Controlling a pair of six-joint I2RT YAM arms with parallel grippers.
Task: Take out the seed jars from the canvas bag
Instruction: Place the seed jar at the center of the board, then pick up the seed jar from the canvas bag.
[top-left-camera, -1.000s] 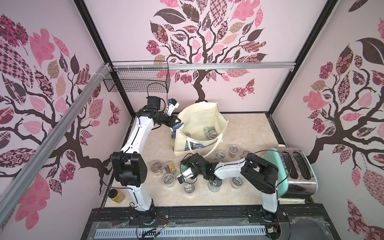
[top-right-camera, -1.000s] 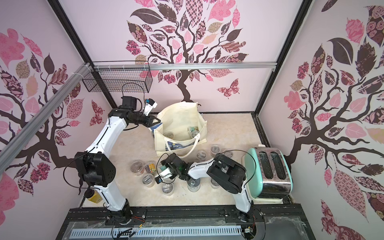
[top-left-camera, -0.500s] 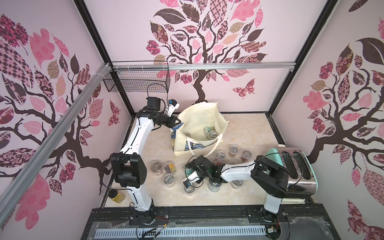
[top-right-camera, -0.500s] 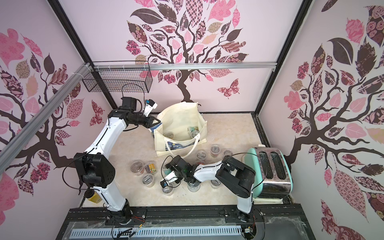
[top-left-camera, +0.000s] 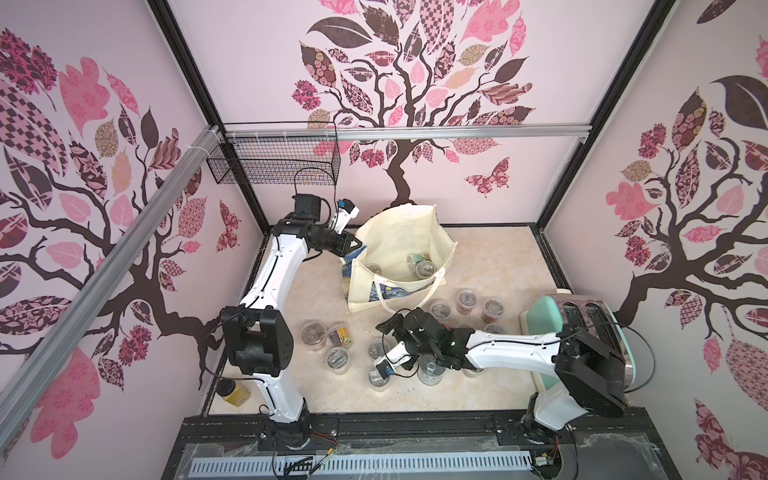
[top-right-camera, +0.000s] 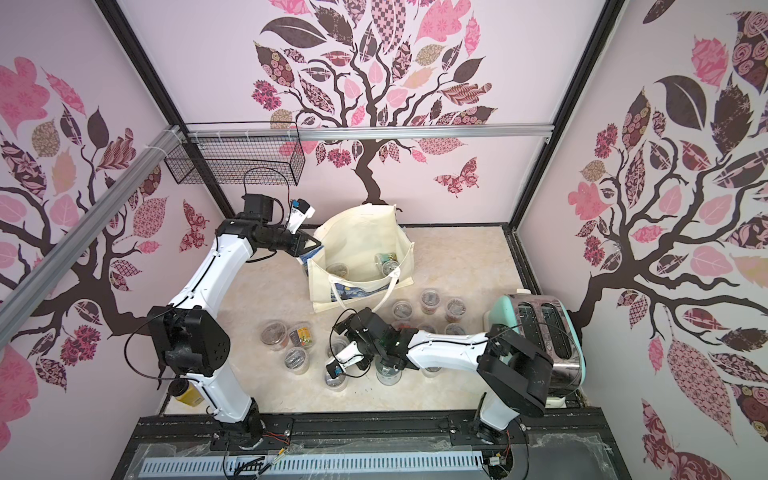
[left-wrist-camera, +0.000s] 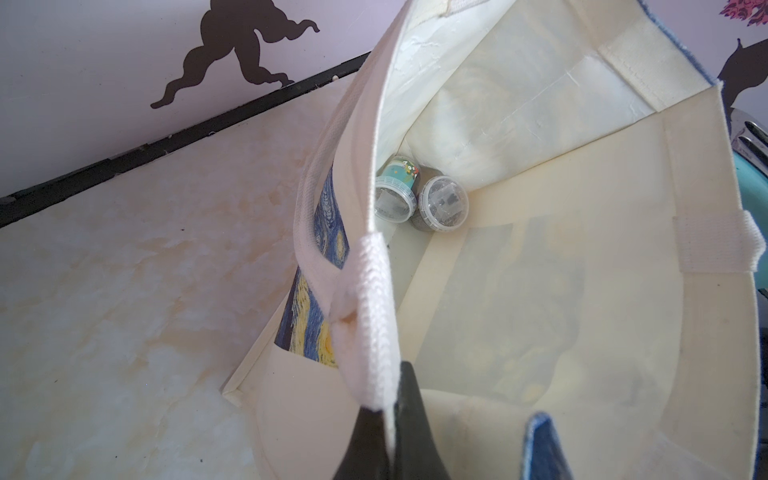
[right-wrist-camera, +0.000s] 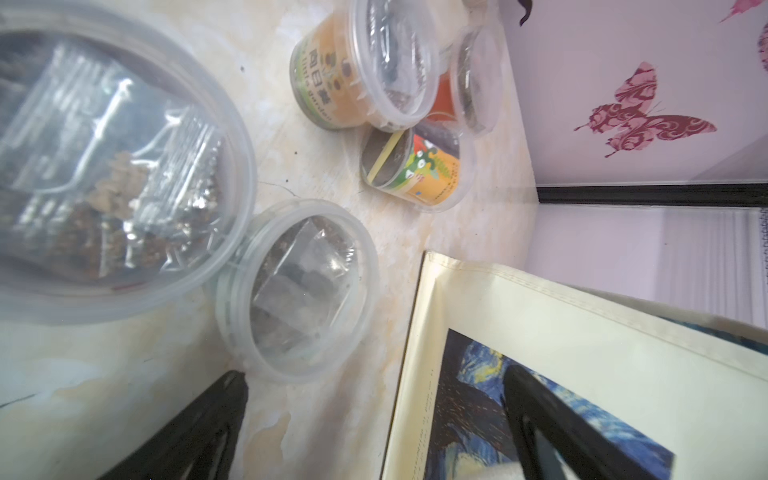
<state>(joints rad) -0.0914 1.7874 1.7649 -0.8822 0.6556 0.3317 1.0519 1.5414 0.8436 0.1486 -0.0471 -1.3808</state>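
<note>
The cream canvas bag (top-left-camera: 399, 232) (top-right-camera: 361, 237) stands open at the back middle, its blue-and-yellow print facing front. My left gripper (top-left-camera: 355, 243) (left-wrist-camera: 392, 415) is shut on its rim and white rope handle, holding the mouth open. Three seed jars lie inside: two together (left-wrist-camera: 395, 195) (left-wrist-camera: 442, 203) and one apart (top-left-camera: 372, 269). Several more seed jars stand on the table in front (top-left-camera: 313, 332) (top-left-camera: 466, 298) (top-left-camera: 430, 370). My right gripper (top-left-camera: 401, 322) (right-wrist-camera: 376, 382) hangs open and empty just before the bag's printed side (right-wrist-camera: 582, 332), with a jar (right-wrist-camera: 299, 286) by one finger.
A mint and chrome toaster (top-left-camera: 582, 332) stands at the right edge behind my right arm. A mustard-yellow jar with a black lid (top-left-camera: 235, 392) sits at the front left corner. A black wire basket (top-left-camera: 274, 162) hangs on the back wall.
My right gripper has opened wider and risen a little over the jars. The left gripper and the bag have stayed put.
</note>
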